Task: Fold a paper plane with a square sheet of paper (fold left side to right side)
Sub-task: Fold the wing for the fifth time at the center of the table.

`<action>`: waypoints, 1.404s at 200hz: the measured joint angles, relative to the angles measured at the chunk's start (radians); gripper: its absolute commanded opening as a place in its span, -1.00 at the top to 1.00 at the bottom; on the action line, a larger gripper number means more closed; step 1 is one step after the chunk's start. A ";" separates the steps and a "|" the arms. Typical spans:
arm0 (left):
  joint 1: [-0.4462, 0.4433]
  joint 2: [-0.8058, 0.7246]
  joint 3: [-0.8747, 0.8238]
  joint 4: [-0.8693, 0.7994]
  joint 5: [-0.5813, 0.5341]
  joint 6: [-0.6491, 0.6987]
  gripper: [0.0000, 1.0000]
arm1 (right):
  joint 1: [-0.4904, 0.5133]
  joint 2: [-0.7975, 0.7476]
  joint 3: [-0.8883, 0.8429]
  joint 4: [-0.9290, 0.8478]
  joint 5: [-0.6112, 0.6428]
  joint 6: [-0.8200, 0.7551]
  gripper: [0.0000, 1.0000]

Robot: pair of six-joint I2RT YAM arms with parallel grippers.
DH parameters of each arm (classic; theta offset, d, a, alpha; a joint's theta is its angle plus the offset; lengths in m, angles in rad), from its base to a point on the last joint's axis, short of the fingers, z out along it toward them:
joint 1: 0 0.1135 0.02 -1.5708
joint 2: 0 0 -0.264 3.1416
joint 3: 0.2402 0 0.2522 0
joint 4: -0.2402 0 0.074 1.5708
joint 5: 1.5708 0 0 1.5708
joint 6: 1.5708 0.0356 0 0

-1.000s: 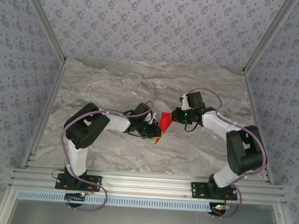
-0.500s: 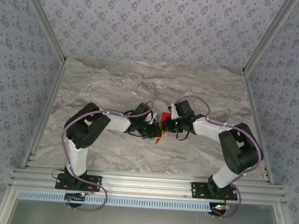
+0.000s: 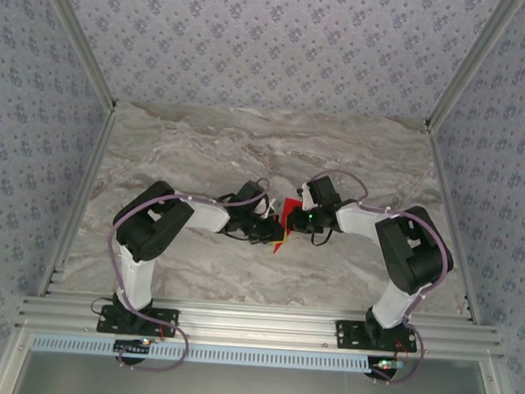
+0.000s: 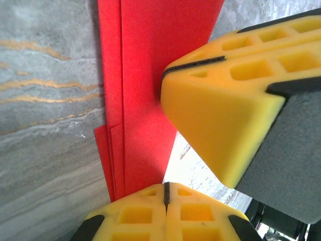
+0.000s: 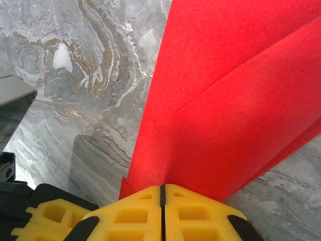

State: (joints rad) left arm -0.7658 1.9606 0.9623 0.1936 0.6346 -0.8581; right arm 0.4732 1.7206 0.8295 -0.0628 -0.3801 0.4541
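The bright red sheet of paper (image 3: 283, 220), folded into several layers with a pointed lower end, lies under both grippers at the table's middle. My left gripper (image 3: 272, 231) is shut on its lower edge; in the left wrist view the paper (image 4: 143, 75) extends from the closed gripper (image 4: 166, 193). My right gripper (image 3: 294, 218) is shut and presses on top of the folded paper, and the paper (image 5: 235, 100) spreads out from the gripper (image 5: 162, 190). The right gripper's yellow fingers (image 4: 220, 105) hang close beside the left gripper. The paper's layers lie flat on the marble table (image 4: 45, 115).
The grey marble table (image 3: 194, 147) has open surface all round the arms. Patterned walls and aluminium rails (image 3: 263, 321) enclose it on every side. A corner of the left gripper's yellow finger (image 5: 47, 218) sits at the bottom left of the right wrist view.
The right gripper has moved left toward the left gripper, coming down onto the folded paper; its elbow has swung inward. The left arm has stayed put.
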 measured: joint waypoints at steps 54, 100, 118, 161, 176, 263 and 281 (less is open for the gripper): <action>0.000 0.007 0.006 0.005 0.006 -0.008 1.00 | -0.049 0.009 0.001 0.008 -0.032 -0.027 0.88; 0.001 0.010 0.006 0.010 0.011 -0.017 1.00 | -0.109 0.042 0.034 0.006 -0.062 -0.046 0.88; 0.002 0.011 0.006 0.011 0.013 -0.018 1.00 | -0.128 0.062 0.055 -0.003 -0.081 -0.055 0.88; 0.003 0.012 0.006 0.012 0.016 -0.019 1.00 | -0.175 0.106 0.107 -0.024 -0.114 -0.074 0.89; 0.003 0.013 0.006 0.016 0.015 -0.019 1.00 | -0.193 0.123 0.124 -0.029 -0.135 -0.079 0.89; 0.003 0.020 0.011 0.030 0.014 -0.023 1.00 | -0.290 0.209 0.209 -0.063 -0.250 -0.089 0.89; 0.002 0.022 0.011 0.039 0.011 -0.026 1.00 | -0.302 0.227 0.234 -0.084 -0.269 -0.090 0.89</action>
State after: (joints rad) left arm -0.7635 1.9827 0.9737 0.2321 0.6460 -0.8837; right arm 0.1715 1.9476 1.0637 -0.1467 -0.6495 0.3641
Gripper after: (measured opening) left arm 0.040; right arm 0.059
